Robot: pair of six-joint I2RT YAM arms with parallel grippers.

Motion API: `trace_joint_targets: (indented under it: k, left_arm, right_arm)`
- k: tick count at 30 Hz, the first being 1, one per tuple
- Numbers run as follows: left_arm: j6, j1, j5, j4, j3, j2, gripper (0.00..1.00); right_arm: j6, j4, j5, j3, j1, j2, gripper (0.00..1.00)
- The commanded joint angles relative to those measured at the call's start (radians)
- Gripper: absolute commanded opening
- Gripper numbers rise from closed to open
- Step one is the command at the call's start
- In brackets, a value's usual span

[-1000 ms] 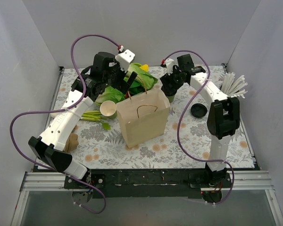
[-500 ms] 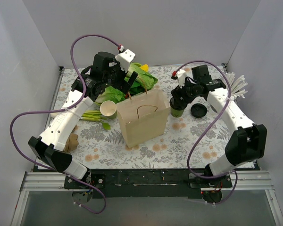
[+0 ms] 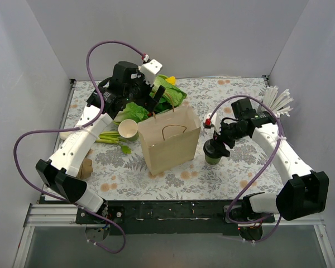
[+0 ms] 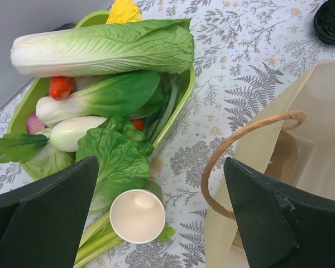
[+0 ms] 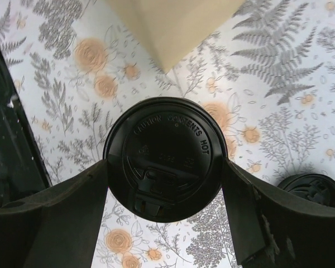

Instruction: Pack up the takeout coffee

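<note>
The takeout coffee is a green cup under a black lid, just right of the paper bag. My right gripper is shut on it, one finger pressed to each side of the lid rim, as the right wrist view shows. Whether the cup rests on the table I cannot tell. My left gripper hangs open and empty over the bag's rear left corner, above a lidless green cup. The bag's handle arches beside it.
A green basket of vegetables sits behind the bag, with celery stalks by the lidless cup. A spare black lid lies on the floral cloth. A grey cup of white straws stands at back right.
My right arm has carried the lidded cup from behind the bag's right corner forward to the bag's front right side. The left arm has barely moved.
</note>
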Motion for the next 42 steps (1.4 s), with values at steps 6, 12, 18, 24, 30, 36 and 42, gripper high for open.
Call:
trace_joint_targets:
  k: [6,12,18,24,30,36,42]
  left_arm:
    - [-0.013,0.007,0.028,-0.003,0.018,-0.016,0.97]
    - [-0.018,0.005,0.041,-0.006,0.014,-0.012,0.96]
    - [-0.018,0.005,0.060,-0.010,0.024,-0.008,0.97]
    - [-0.018,0.005,0.071,-0.015,0.017,-0.008,0.97]
    - [-0.016,0.007,0.091,-0.027,0.012,-0.012,0.97]
    - [-0.013,0.007,0.086,-0.032,0.015,-0.011,0.97]
    - [-0.007,0.005,0.094,-0.036,-0.003,-0.012,0.97]
  right_arm:
    - [-0.237,-0.057,-0.053,-0.128,0.000,-0.064,0.64]
    - [-0.263,-0.068,-0.032,-0.145,-0.001,-0.102,0.82]
    - [-0.271,-0.137,-0.043,-0.081,-0.003,-0.116,0.94]
    - [-0.179,-0.149,-0.065,-0.028,-0.003,-0.095,0.96]
    - [-0.275,-0.220,-0.101,0.082,-0.018,-0.044,0.95]
    - [-0.195,-0.308,-0.142,0.188,-0.024,0.062,0.98]
    - [-0.431,-0.289,-0.096,0.101,-0.009,-0.033,0.98]
